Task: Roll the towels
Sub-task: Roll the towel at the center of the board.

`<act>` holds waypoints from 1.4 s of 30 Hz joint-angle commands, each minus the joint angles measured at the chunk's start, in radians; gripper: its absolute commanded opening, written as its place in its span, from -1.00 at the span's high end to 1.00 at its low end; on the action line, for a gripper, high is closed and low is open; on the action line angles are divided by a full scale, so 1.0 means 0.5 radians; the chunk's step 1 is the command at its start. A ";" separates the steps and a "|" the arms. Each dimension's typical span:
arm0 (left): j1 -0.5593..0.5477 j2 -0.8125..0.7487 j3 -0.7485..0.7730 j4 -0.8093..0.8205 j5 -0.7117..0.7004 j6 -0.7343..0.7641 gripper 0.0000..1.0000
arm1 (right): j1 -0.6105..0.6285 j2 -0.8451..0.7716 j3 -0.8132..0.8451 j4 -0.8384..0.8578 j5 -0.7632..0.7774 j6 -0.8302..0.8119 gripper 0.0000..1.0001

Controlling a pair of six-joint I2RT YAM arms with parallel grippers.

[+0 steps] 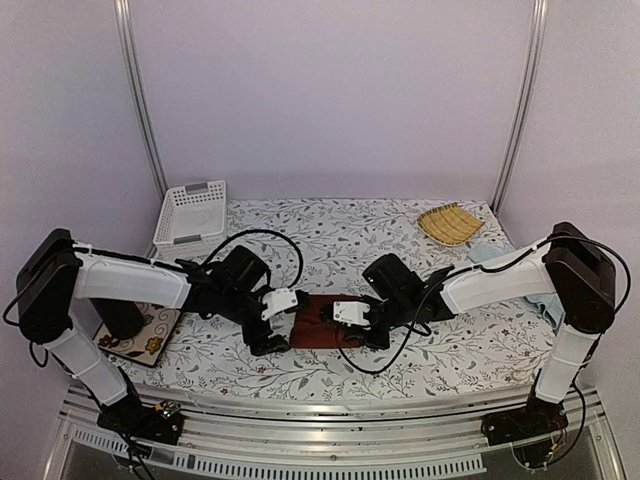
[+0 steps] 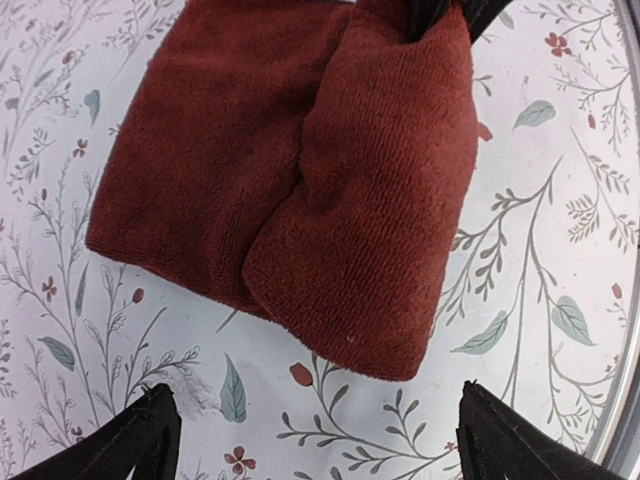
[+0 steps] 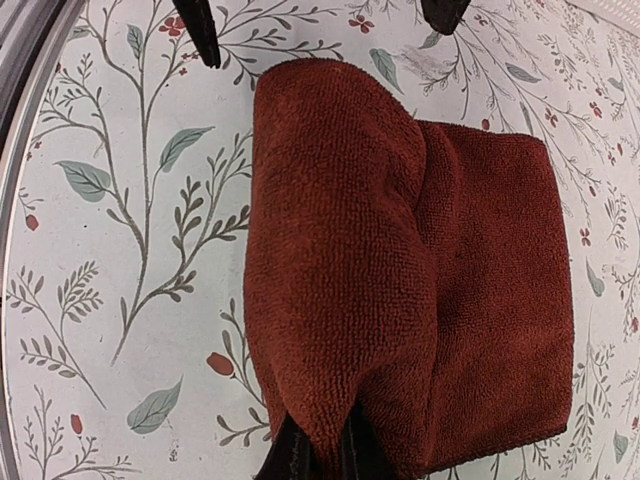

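Observation:
A dark rust-red towel (image 1: 312, 322) lies on the flowered tablecloth between the two arms, one side rolled into a thick fold (image 2: 380, 200). My right gripper (image 3: 322, 458) is shut on the near end of that roll (image 3: 330, 260). My left gripper (image 2: 320, 440) is open at the roll's other end, its fingertips (image 2: 150, 440) wide apart over the cloth and not touching the towel. In the top view the left gripper (image 1: 283, 330) and right gripper (image 1: 330, 316) face each other across the towel. A pale blue towel (image 1: 547, 308) lies at the far right, partly hidden by the right arm.
A yellow woven bamboo mat (image 1: 450, 222) sits at the back right. A white plastic basket (image 1: 192, 212) stands at the back left. A flowered coaster (image 1: 140, 338) with a dark cylinder lies at the left front. The table's metal front edge (image 1: 330, 400) runs close by.

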 commanded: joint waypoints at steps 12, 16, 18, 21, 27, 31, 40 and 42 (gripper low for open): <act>-0.339 -0.264 -0.395 0.677 -0.532 0.288 -0.87 | -0.211 0.223 0.359 -0.516 -0.563 0.194 0.84; -0.458 -0.218 -0.439 0.826 -0.686 0.385 -0.74 | -0.231 0.300 0.453 -0.623 -0.661 0.238 0.80; -0.507 -0.182 -0.457 0.906 -0.769 0.434 -0.66 | -0.248 0.340 0.509 -0.679 -0.716 0.260 0.79; -0.556 -0.138 -0.493 1.078 -0.868 0.494 -0.61 | -0.285 0.383 0.575 -0.743 -0.789 0.284 0.79; -0.643 -0.037 -0.507 1.281 -0.972 0.656 -0.55 | -0.403 0.445 0.687 -0.870 -0.961 0.337 0.76; -0.671 0.093 -0.454 1.351 -1.043 0.724 -0.51 | -0.430 0.475 0.718 -0.896 -0.991 0.338 0.75; -0.664 0.309 -0.334 1.418 -1.064 0.752 -0.36 | -0.431 0.521 0.749 -0.918 -0.988 0.342 0.75; -0.666 0.324 -0.317 1.424 -1.063 0.756 -0.34 | -0.432 0.524 0.758 -0.923 -0.985 0.349 0.75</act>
